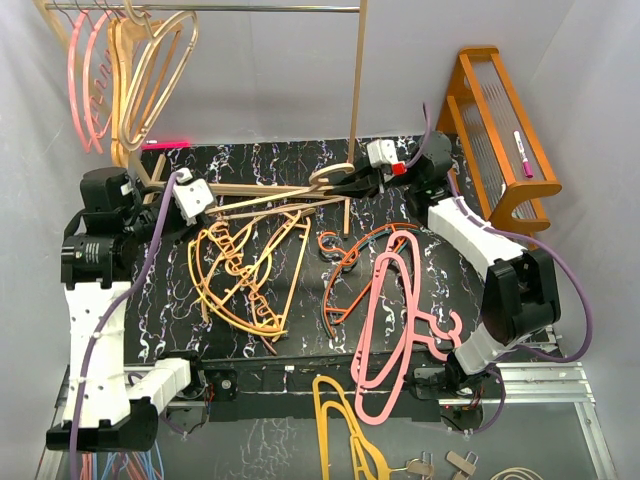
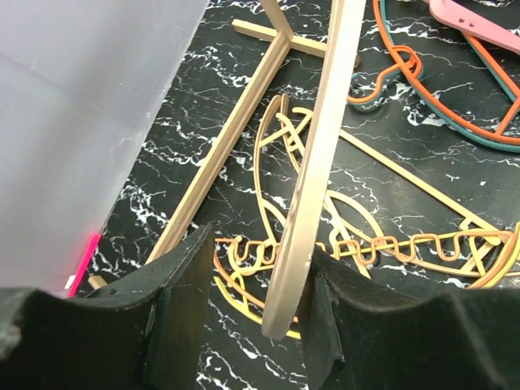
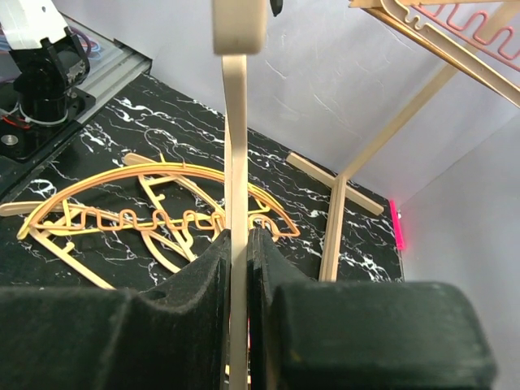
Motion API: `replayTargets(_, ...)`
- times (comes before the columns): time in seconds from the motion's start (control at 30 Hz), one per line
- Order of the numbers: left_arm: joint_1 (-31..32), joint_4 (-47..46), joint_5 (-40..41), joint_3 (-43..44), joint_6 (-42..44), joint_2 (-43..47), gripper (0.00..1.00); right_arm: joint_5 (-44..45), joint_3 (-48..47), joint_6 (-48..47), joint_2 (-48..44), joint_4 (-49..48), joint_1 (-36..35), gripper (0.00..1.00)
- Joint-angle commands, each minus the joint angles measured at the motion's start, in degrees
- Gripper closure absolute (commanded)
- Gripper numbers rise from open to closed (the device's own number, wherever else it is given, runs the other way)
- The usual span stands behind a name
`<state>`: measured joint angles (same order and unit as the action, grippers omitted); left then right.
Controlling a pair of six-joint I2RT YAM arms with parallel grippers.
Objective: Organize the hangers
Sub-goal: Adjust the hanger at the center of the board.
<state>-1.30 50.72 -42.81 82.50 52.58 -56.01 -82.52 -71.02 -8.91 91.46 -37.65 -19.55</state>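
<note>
Right claw [image 3: 240,241] pinches a pale wooden hanger [image 3: 234,122].

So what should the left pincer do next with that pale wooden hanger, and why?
Probably close the left pincer on the pale wooden hanger. Its jaws stand apart around the hanger's arm with a gap on one side, while the right pincer is clamped on what looks like the same hanger. The right arm alone seems to carry it, and could then let go of it.
</note>
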Motion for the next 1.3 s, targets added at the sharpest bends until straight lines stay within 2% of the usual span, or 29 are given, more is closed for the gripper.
replayTargets(0.0,0.23,1.08,-5.61,1.61,1.61,-1.14,0.6,-0.05,-1.04,-0.07,-3.05,-1.85,1.86,0.92)
replayTargets(0.33,0.23,2.34,-5.25,1.59,2.79,-1.34,0.61,0.01,-1.61,1.4,-2.33,-3.76,3.79,0.92)
replayTargets(0.47,0.19,1.56,-5.7,1.15,2.79,-1.47,0.66,-0.27,-1.4,5.26,-1.7,-8.17,3.8,0.92)
replayTargets(0.7,0.2,-0.22,-7.18,1.08,2.71,-2.31,0.71,-0.59,-1.31,6.52,-1.73,-9.3,3.76,0.92)
replayTargets(0.77,0.2,-0.5,-7.74,1.08,2.84,-2.56,0.75,-0.68,-1.23,6.54,-1.84,-9.33,3.77,0.92)
replayTargets(0.87,0.21,-0.15,-8.91,1.61,3.49,-3.29,1.0,-1.0,-1.3,6.87,-1.83,-9.3,3.76,0.92)
replayTargets(1.03,0.16,3.67,-11.71,3.45,5.41,-3.86,1.0,-1.6,-1.4,7.4,-1.66,-9.2,3.78,0.92)
replayTargets(1.1,0.2,4.64,-11.56,4.58,3.38,-3.27,1.0,-0.89,-1.35,7.45,-1.74,-9.2,3.76,0.92)
replayTargets(1.13,0.17,2.68,-10.14,4.68,-0.31,-2.52,1.0,-0.04,-1.31,7.57,-1.92,-9.22,3.78,0.88)
replayTargets(1.2,0.16,1.21,-5.82,5.9,-5.21,-1.38,1.0,1.63,-1.35,7.95,-2.25,-9.04,3.78,0.69)
replayTargets(1.27,0.23,2.18,-0.99,7.59,-6.72,-0.52,1.0,3.7,-1.2,8.1,-2.79,-9.11,3.79,0.45)
